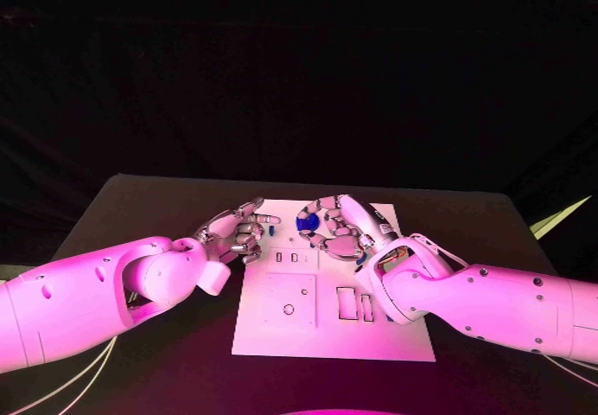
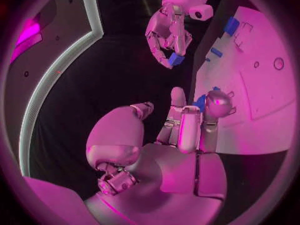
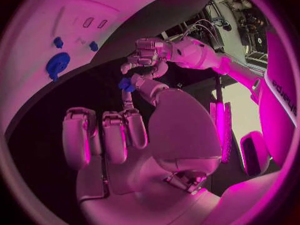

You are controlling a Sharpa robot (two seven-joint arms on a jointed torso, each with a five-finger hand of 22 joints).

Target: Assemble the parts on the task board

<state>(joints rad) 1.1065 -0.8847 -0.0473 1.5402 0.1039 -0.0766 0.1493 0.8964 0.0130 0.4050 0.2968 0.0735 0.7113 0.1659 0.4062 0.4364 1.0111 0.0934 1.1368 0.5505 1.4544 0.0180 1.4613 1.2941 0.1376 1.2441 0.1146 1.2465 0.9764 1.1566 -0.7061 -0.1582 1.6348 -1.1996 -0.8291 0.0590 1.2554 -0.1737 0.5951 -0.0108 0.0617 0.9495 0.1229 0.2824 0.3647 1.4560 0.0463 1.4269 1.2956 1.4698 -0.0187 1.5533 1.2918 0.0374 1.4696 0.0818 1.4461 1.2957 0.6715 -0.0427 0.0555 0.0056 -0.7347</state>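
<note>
The white task board (image 1: 327, 324) lies mid-table, also seen in the wrist views (image 2: 253, 92) (image 3: 37, 20). My right hand (image 1: 340, 227) hovers over the board's far end and pinches a small blue part (image 1: 307, 223) (image 2: 176, 60) (image 3: 127, 84) between thumb and fingers. My left hand (image 1: 237, 234) sits at the board's far left edge, fingers curled. Its fingertips (image 2: 218, 101) point toward another small blue part (image 2: 200, 103) but do not touch it. More blue parts stand on the board: a round one (image 3: 56, 65) and small ones (image 3: 92, 46) (image 2: 232, 25).
The board has rectangular slots (image 1: 347, 303) and a round hole (image 1: 289, 309) in its near half. Black table (image 1: 137, 207) surrounds the board on all sides. White cables (image 1: 75, 380) hang at the near left.
</note>
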